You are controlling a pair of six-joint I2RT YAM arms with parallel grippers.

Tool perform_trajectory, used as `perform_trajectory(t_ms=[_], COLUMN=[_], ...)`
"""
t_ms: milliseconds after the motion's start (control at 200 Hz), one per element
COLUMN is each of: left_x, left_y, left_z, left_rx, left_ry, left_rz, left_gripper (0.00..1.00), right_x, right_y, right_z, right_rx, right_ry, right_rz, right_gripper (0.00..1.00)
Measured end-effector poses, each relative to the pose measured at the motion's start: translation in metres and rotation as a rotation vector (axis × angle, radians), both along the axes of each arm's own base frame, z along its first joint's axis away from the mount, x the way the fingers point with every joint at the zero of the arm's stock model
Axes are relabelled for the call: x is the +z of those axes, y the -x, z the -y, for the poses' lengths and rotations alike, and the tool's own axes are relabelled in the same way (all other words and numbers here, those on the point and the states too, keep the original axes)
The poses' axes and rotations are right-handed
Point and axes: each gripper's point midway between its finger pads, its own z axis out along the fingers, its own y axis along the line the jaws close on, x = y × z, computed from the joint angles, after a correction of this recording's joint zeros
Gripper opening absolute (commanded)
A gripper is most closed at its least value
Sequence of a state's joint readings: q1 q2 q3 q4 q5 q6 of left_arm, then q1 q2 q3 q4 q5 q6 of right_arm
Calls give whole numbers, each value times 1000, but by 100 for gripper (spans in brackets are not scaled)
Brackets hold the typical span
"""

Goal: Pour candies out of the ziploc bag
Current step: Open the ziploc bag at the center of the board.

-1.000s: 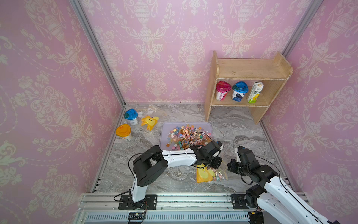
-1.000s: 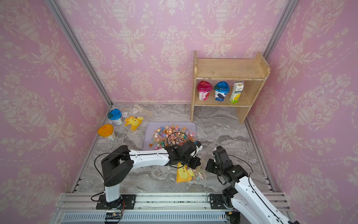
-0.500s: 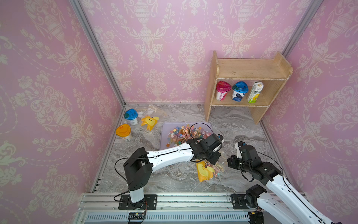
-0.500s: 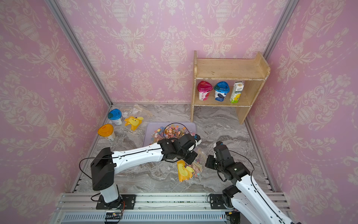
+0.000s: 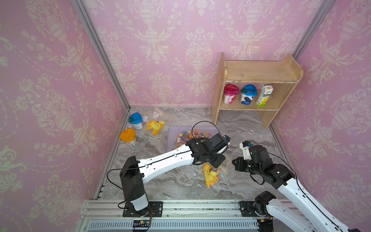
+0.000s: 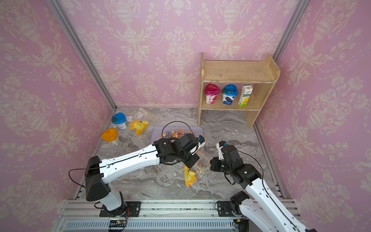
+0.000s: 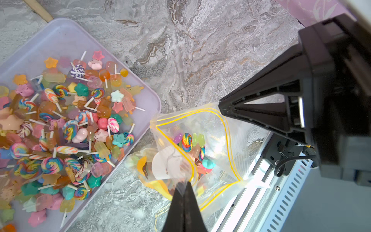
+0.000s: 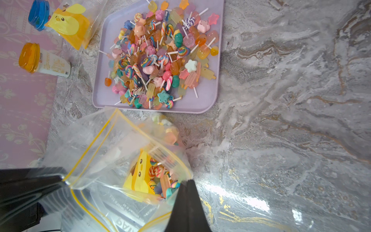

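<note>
Low in the middle of both top views, the ziploc bag (image 5: 210,176) sits between the two arms, just below the lilac tray (image 5: 170,133). The left gripper (image 7: 183,183) has its jaws pressed together on one side of the bag's yellow-lined rim. The right gripper (image 8: 186,181) pinches the opposite side the same way, and the mouth gapes. Some candies (image 7: 187,141) lie inside the bag; a heap of them fills the tray.

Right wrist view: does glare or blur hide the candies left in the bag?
Right wrist view: glare on the table; ziploc bag film hazy close to the lens; candies inside readable. Left wrist view: bag contents sharp; left end effector dark and soft.
</note>
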State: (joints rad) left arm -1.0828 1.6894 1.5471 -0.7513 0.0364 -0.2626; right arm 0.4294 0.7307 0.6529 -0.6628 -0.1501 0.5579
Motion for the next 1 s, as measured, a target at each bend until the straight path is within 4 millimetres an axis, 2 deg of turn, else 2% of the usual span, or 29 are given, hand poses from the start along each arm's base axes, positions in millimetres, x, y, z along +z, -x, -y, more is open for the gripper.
perform_trajectory(t_ms=[430,690,1001], left_x=[7,6,6], left_y=[3,-5,-15], left_z=[-19,-31,-38], left_rx=[-19,-4,28], left_ry=[-57,-93,-122], left_rz=[23,42,79], left_gripper=[0,0,0], right_x=[10,13,28], right_y=[5,6,11], right_z=[2,4,1], right_rx=[26,21,40], right_ry=[16,17,-32], right_rz=[22,34,93], right_gripper=[0,0,0])
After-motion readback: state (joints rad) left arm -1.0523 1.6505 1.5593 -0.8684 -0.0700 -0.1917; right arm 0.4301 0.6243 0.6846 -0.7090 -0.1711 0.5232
